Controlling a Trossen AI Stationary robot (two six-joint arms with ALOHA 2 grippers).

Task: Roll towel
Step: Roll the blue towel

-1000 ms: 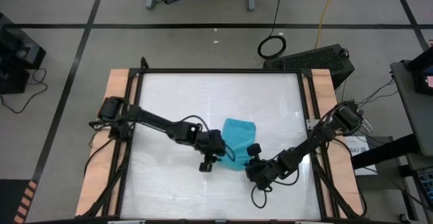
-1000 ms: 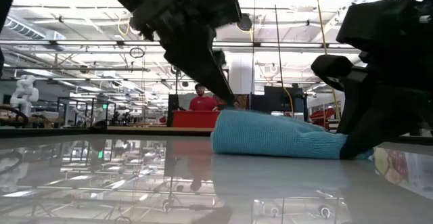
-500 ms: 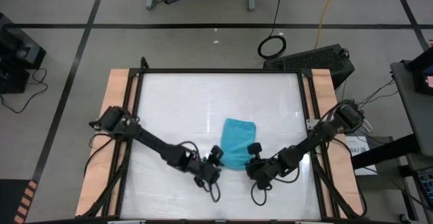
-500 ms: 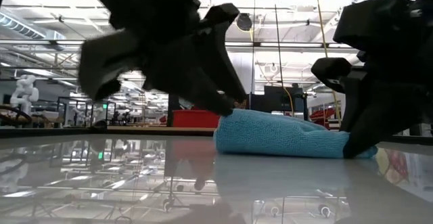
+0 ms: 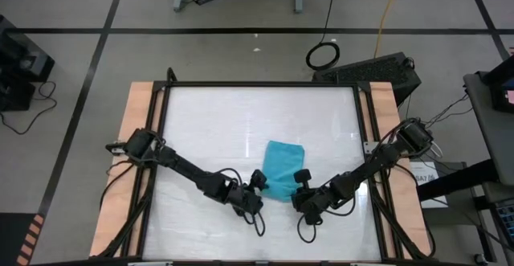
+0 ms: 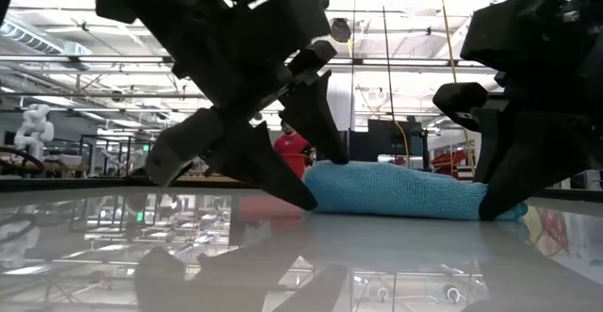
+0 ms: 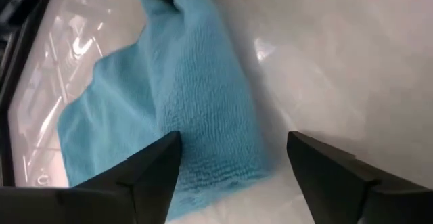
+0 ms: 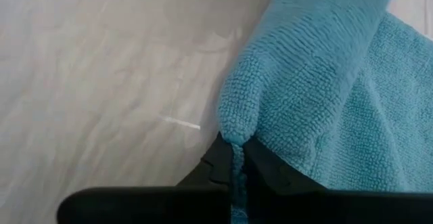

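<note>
Rolling is in hand: the towel (image 5: 283, 168) lies a little toward the near edge of the desk (image 5: 209, 121), right of its middle, and its near part is already turned over into a thick roll while the far part is flat on the surface. The right gripper (image 8: 233, 158) has its jaws pressed together on a fold of cloth at the right end of the roll. The left gripper (image 7: 233, 173) stands at the left end with its jaws spread wide on both sides of the roll, holding nothing.

I judge that the next move calls for the left jaws to close on that end, so both ends can turn together toward the far edge; otherwise the roll may go crooked.

From above, both grippers hide the roll ends. The left wrist view shows the open gap around the roll, and the right wrist view shows the pinch clearly. From table height, the roll (image 6: 400, 191) rests on the desk.
</note>
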